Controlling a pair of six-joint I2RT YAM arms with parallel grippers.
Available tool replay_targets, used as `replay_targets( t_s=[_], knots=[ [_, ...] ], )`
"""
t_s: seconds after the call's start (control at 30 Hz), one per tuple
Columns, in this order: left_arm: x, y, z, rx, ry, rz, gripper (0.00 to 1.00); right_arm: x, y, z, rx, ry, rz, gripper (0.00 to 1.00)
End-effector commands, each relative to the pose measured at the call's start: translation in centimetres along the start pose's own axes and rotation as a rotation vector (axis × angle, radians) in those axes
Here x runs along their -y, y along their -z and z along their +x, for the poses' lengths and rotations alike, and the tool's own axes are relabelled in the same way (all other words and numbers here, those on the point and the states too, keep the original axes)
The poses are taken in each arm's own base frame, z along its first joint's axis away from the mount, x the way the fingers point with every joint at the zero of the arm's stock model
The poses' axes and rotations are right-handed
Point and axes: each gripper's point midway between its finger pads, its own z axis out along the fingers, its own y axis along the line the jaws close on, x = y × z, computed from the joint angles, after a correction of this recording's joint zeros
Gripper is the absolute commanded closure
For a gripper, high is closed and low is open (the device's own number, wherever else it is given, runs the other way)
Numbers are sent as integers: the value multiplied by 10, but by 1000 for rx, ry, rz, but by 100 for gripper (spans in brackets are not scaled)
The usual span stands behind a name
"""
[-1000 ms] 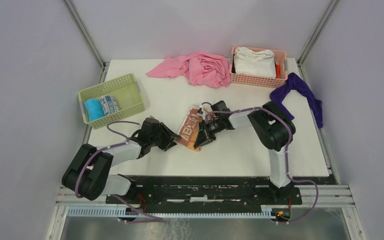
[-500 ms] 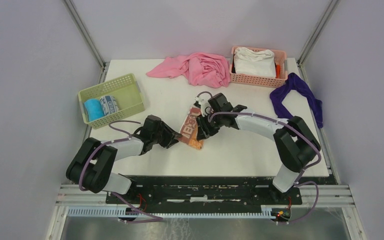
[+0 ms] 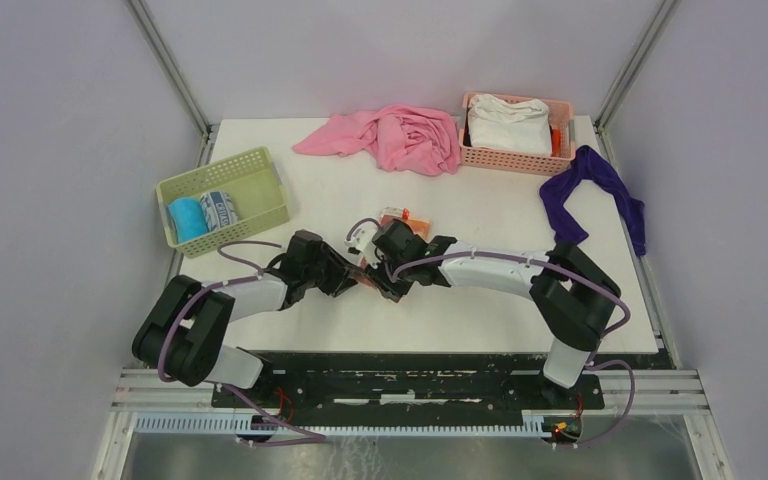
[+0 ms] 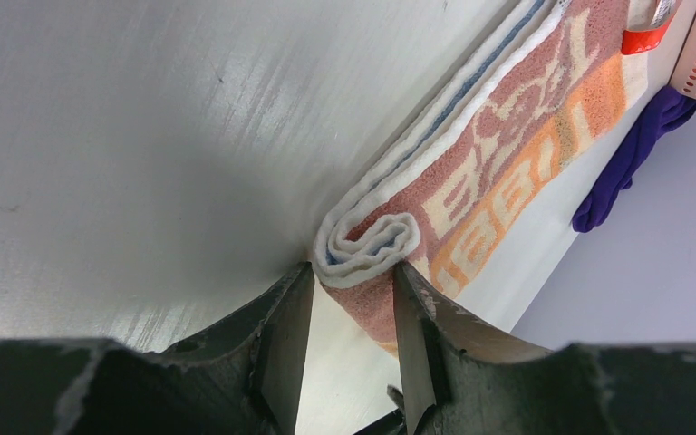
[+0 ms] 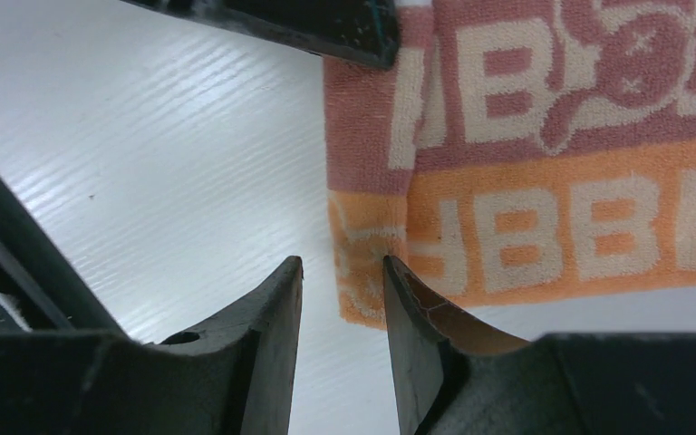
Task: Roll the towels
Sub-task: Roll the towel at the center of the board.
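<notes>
The pink and orange towel with cream "RABBIT" lettering (image 3: 404,217) lies at mid table, mostly covered by both grippers. Its near end is curled into a small roll (image 4: 367,246). My left gripper (image 4: 353,272) is shut on that roll, its tips pressing it from both sides. My right gripper (image 5: 343,265) stands open just short of the towel's (image 5: 544,136) orange corner, holding nothing. In the top view the left gripper (image 3: 352,280) and right gripper (image 3: 385,283) nearly meet. A plain blue rolled towel (image 3: 187,218) and a white printed rolled towel (image 3: 220,210) lie in the green basket (image 3: 265,195).
A large pink cloth (image 3: 395,135) is heaped at the back. Beside it a pink basket (image 3: 510,160) holds a white cloth (image 3: 507,122). A purple cloth (image 3: 600,185) drapes along the right edge. The green basket stands at the left edge.
My right gripper opened and rose a little, turning nearly in place. The left gripper closed slightly on the roll. Less of the towel shows.
</notes>
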Motion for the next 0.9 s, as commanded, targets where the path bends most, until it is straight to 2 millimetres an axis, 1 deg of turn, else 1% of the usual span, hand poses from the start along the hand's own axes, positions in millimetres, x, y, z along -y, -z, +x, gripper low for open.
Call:
replay_targets(
  t_s=[0.0,0.1,0.23,0.33,0.47,0.5,0.6,0.67,0.73,0.8,0.87],
  knots=[
    [-70,2,7,5,15,-257,53,16,-2,-16,32,52,95,54],
    [-69,2,7,5,11,-256,53,17,-7,-12,14,58,97,54],
    [-69,2,7,5,8,-254,53,21,-15,0,-36,70,119,54],
    [-68,1,7,4,6,-254,53,23,-19,12,-79,85,135,54],
    [-68,0,7,-3,3,-260,52,26,-26,32,-154,123,171,54],
    [-68,-1,7,-5,2,-260,52,28,-29,38,-181,136,185,54],
    [-68,-2,7,-8,-3,-264,52,28,-33,50,-233,176,212,56],
    [-68,-2,7,-10,-2,-265,51,28,-36,57,-269,197,224,60],
    [-66,0,5,-5,1,-260,49,27,-38,60,-295,202,219,67],
    [-64,3,3,-4,5,-252,47,20,-39,58,-295,187,174,76],
    [-59,10,-2,14,4,-233,43,6,-36,50,-266,156,85,84]
  ],
)
